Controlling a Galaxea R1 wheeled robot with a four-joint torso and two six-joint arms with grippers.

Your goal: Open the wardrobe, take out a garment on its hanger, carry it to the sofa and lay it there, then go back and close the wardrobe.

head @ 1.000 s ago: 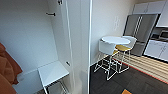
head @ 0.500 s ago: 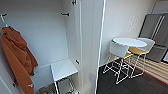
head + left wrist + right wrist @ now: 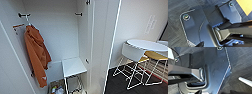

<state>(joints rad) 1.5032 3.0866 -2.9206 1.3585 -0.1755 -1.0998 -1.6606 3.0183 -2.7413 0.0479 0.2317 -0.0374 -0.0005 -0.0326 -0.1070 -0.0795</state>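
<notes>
The wardrobe [image 3: 57,32] stands open in the head view, its white inside wall facing me. One white door [image 3: 100,45] stands edge-on in the middle of the picture, and another white panel [image 3: 10,65] runs down the left edge. Inside, an orange hooded garment [image 3: 36,55] hangs from a white hanger [image 3: 28,21] on a dark rail [image 3: 23,15] at the upper left. Both wrist views show my own dark plate [image 3: 193,25] [image 3: 215,69] over grey carpet.
A small white shelf-like table [image 3: 72,66] stands low in the wardrobe, with a basket of small items [image 3: 57,88] beneath it. To the right are a round white table [image 3: 147,45], a white wire-legged chair [image 3: 131,53] and a yellow stool [image 3: 155,55] on dark floor [image 3: 120,85].
The whole head picture has shifted: the camera has turned left and moved back a little from the wardrobe. The orange garment now sits well inside the frame and the table and chairs lie further right.
</notes>
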